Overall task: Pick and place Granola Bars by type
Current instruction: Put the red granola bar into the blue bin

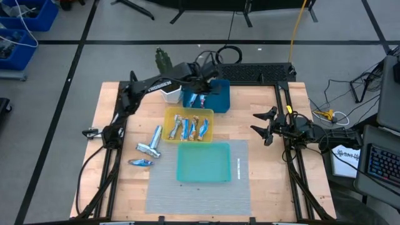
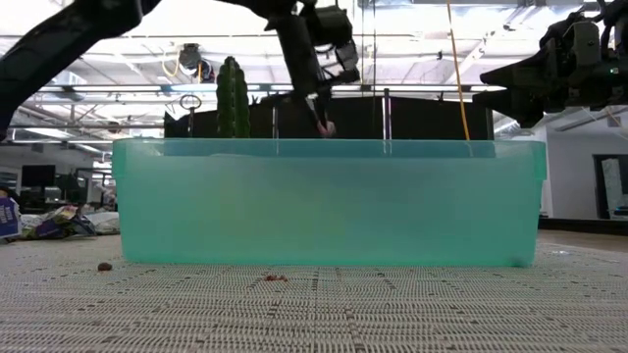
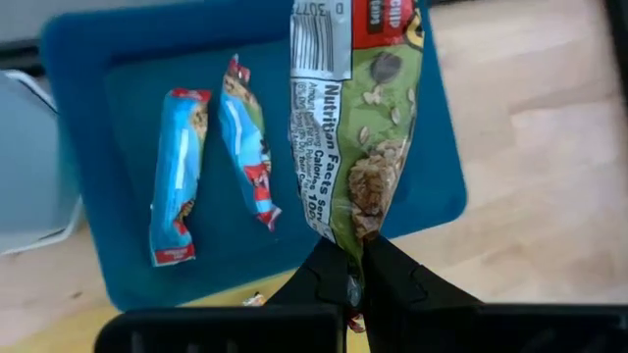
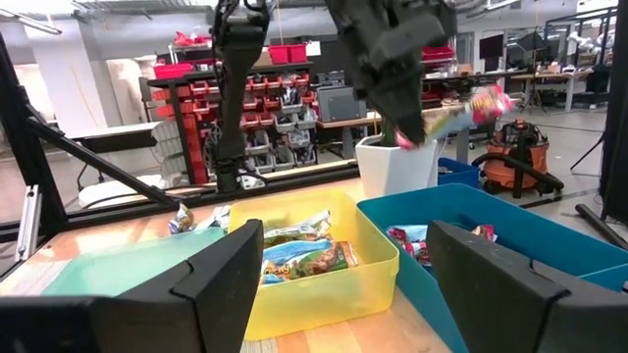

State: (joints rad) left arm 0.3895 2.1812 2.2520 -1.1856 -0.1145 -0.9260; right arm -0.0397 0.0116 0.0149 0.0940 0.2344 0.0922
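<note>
Above the deep blue plastic tray (image 1: 220, 99), the left gripper (image 3: 355, 286) pinches a green-wrapped granola bar (image 3: 358, 127) by its end, ready to drop it beside two blue-wrapped bars (image 3: 218, 152). The right gripper (image 1: 261, 127) waits spread empty at the table's right side.

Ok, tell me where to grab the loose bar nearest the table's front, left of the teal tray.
Take the loose bar across its narrow middle, coming straight down: it lies flat on the table with its length running left to right, so fingers fit over its short width. The left pincer is shut on a green-wrapped bar.
</note>
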